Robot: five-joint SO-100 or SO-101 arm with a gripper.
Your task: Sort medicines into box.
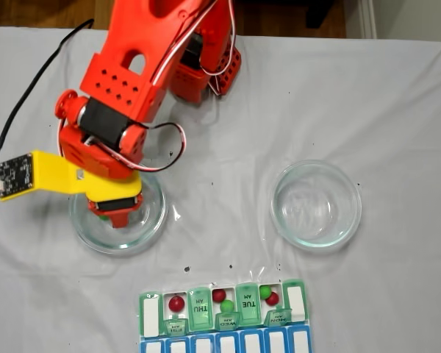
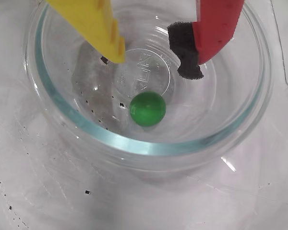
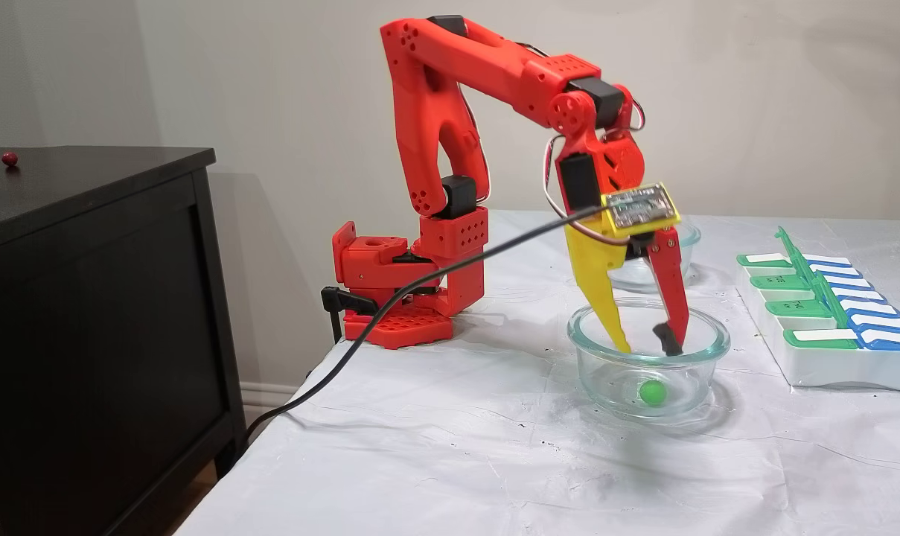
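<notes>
The pincer [image 2: 153, 60] is held open inside a clear glass dish [image 2: 62, 115], its yellow finger [image 2: 98, 28] and its red finger with the black foam pad [image 2: 185, 50] spread apart above the bottom and gripping nothing. One green ball [image 2: 148, 109] is seen lying on the floor of that dish, a little off the midline of the gap between the fingers and nearer the camera side in the wrist view; in a fixed view the same ball [image 3: 651, 392] is seen below the fingertips, which are not yet touching it. The step in hand is judged to be the pick-up of this last loose medicine. In a fixed view from above, the box [image 1: 298, 301] is seen at the near edge of the bench [image 1: 397, 110], with a red ball [image 1: 176, 303] in one open compartment and red and green balls paired in two others, [image 1: 220, 296] and [image 1: 265, 292]; five are thus taken to be sorted. A second glass dish [image 1: 316, 204] stands to the right in that view, holding nothing visible. For the next move, the pincer would have to be lowered and shifted until the ball sits between the fingers, then closed gently, since a round ball on smooth curved glass is likely to roll or squirt away if pinched off-centre.
</notes>
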